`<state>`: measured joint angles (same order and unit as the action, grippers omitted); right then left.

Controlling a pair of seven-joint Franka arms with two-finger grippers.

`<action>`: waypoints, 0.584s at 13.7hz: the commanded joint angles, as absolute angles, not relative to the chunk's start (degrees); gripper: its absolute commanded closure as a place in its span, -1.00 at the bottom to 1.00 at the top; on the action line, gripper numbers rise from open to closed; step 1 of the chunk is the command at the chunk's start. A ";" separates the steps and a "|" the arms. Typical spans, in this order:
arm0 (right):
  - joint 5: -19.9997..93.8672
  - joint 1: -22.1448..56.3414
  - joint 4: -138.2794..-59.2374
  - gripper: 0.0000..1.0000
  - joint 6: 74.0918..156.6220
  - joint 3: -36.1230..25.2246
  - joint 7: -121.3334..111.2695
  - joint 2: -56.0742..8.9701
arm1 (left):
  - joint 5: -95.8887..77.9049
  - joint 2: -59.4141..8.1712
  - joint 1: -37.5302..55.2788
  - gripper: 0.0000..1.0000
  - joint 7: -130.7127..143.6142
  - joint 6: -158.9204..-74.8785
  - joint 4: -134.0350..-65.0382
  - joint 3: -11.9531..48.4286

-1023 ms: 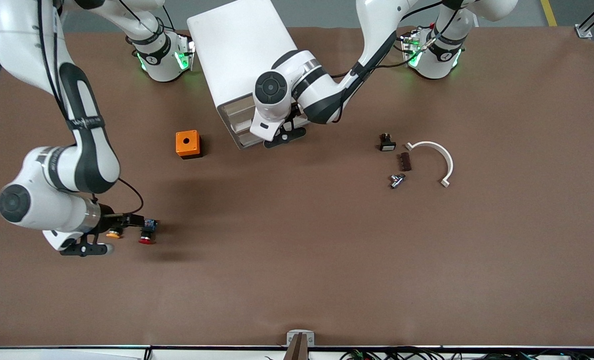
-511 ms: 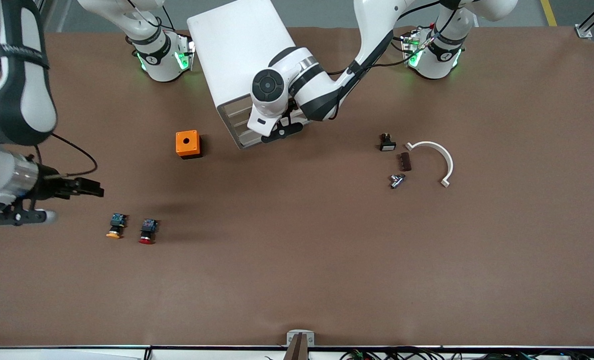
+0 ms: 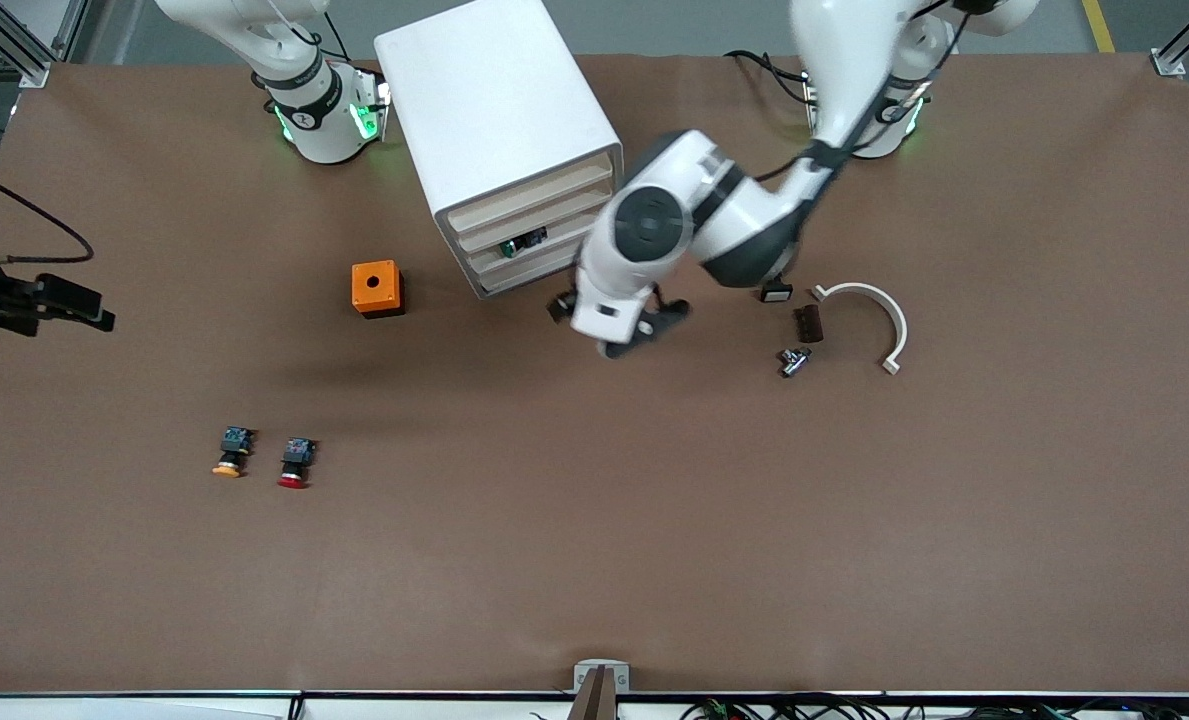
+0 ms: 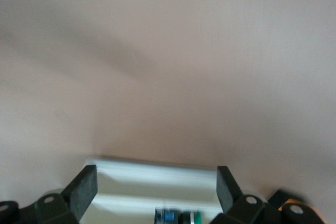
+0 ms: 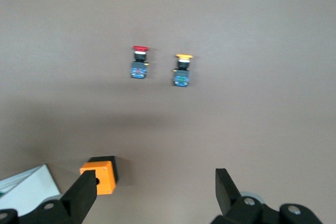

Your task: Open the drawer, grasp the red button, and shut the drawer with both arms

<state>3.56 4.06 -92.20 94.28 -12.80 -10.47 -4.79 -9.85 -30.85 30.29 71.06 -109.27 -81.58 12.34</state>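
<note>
— Both grippers are spread wide, nothing held: left gripper (image 4: 153,190) over the table by the cabinet (image 3: 499,130), right gripper (image 5: 155,192) at the right arm's end.
— Where is the red button (image 3: 295,463) seen?
— It is laid on the table beside the orange button (image 3: 231,451).

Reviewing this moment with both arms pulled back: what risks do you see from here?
1. The red button lies close beside the orange-capped button, both on the table. A later grab may take or knock the wrong one.
2. The cabinet has four alike drawer fronts, one showing a green part; the wrong one is easily chosen.
3. The left pincer, open, is well above the table near the cabinet's front. The right pincer is open and high, toward the right arm's end.
</note>
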 commanded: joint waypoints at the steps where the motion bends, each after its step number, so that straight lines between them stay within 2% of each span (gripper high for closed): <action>1: 1.32 4.13 -93.60 -0.99 94.13 -11.95 -9.32 -1.76 | -3.81 -25.41 24.89 -0.99 71.54 -105.92 -82.97 12.83; 5: 1.41 2.82 -93.43 -0.99 91.84 -9.50 -8.35 -1.41 | 1.75 -21.80 18.56 -0.99 64.89 -104.95 -82.97 12.83; 8: 1.14 -1.66 -93.51 -0.99 92.02 -3.53 -5.56 -0.27 | 4.21 -18.56 13.38 -0.99 54.53 -99.95 -82.97 12.83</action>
